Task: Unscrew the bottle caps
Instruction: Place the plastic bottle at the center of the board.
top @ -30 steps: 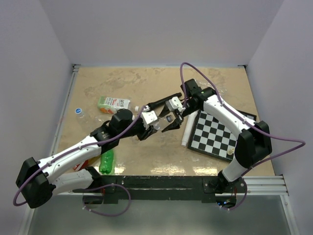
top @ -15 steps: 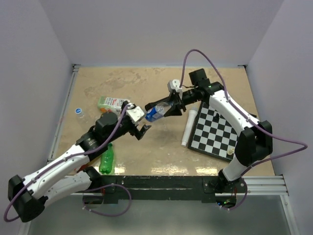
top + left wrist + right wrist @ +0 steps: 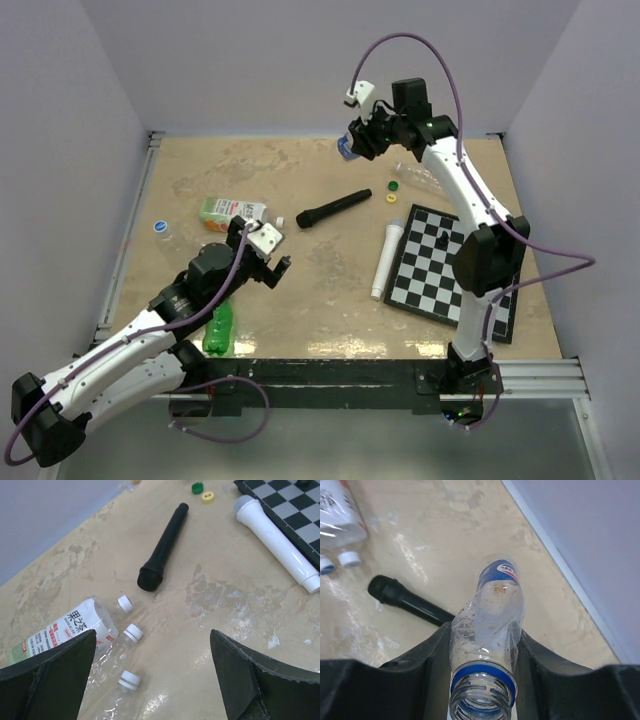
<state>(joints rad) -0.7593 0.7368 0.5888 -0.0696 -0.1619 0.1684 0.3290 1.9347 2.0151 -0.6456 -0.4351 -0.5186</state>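
Observation:
My right gripper (image 3: 358, 140) hangs high over the table's far edge, shut on a crinkled clear bottle with a blue Pepsi label (image 3: 492, 615). Its blue-ringed neck is open, with no cap on it. My left gripper (image 3: 150, 680) stands open and empty above the table at the near left (image 3: 270, 258). Just left of it lie two clear bottles with white caps (image 3: 133, 631) (image 3: 129, 679). A loose green cap (image 3: 393, 186) and a yellow cap (image 3: 392, 198) lie near the chessboard. A green bottle (image 3: 218, 328) lies under the left arm.
A white-and-green labelled bottle (image 3: 232, 212) with a white cap (image 3: 124, 603) lies at the left. A black microphone (image 3: 335, 209) and a white microphone (image 3: 385, 260) lie mid-table beside the chessboard (image 3: 440, 270). A blue-capped clear bottle (image 3: 159, 226) rests by the left wall.
The left gripper opened and drew back toward the near left. The right gripper carried the Pepsi bottle up and away to the far edge.

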